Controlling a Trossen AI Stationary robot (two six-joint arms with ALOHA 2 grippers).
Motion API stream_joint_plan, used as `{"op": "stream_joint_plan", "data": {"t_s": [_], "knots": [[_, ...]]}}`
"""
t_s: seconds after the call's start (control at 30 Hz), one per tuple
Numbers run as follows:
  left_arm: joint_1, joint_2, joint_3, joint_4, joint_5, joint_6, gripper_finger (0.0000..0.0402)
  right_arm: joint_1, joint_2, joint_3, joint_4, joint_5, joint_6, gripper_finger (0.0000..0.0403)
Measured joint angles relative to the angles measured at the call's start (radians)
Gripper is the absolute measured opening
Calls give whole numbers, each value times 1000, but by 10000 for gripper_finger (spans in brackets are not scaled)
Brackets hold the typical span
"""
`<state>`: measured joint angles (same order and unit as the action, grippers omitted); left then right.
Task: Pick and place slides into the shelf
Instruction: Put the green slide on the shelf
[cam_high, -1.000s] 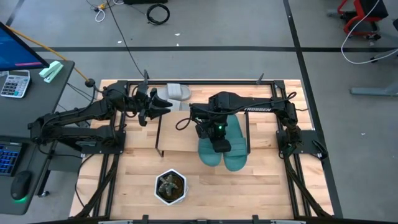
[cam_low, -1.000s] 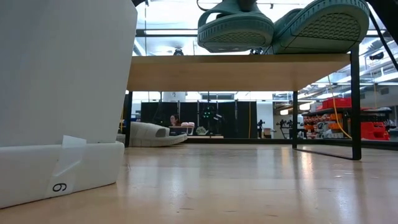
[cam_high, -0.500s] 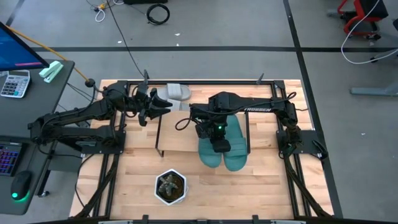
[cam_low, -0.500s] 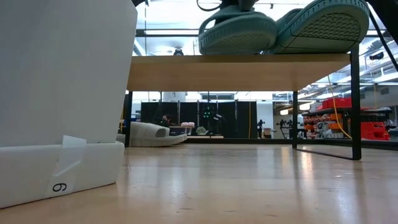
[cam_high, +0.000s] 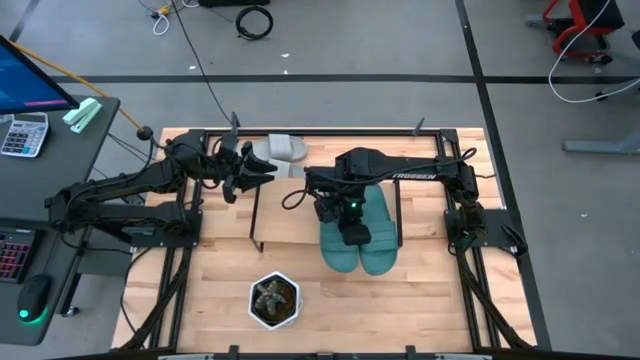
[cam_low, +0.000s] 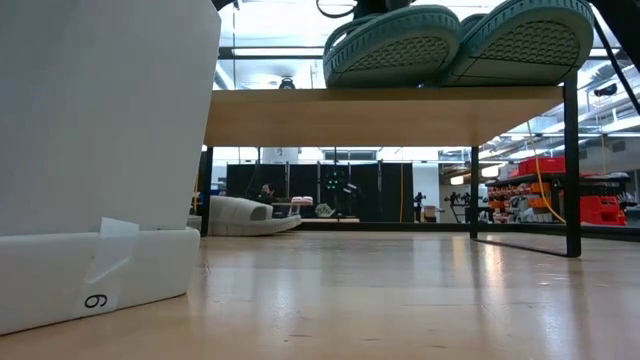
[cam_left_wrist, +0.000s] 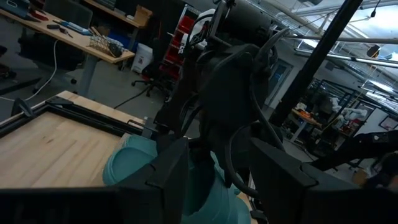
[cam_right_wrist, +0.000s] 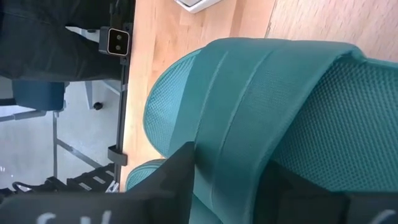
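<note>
two teal slides (cam_high: 358, 243) on shelf (cam_high: 290, 232); right gripper (cam_high: 352, 232) releasing one; left gripper (cam_high: 262, 172) state unclear.

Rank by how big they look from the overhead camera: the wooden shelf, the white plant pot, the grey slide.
1. The shelf, largest.
2 and 3. The white plant pot and the grey slide look alike; the left arm partly hides the slide, so no ranking.

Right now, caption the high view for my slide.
Right gripper over a teal slide on the shelf; left gripper near a grey slide.
</note>
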<state>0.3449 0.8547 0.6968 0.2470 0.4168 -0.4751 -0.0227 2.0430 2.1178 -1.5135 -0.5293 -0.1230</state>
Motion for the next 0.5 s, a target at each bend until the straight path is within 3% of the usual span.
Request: {"op": "stream_joint_plan", "data": {"t_s": [0.5], "knots": [[0,0,-1,0,0,-1,172,-1,0,0,24,-2,20,123]]}}
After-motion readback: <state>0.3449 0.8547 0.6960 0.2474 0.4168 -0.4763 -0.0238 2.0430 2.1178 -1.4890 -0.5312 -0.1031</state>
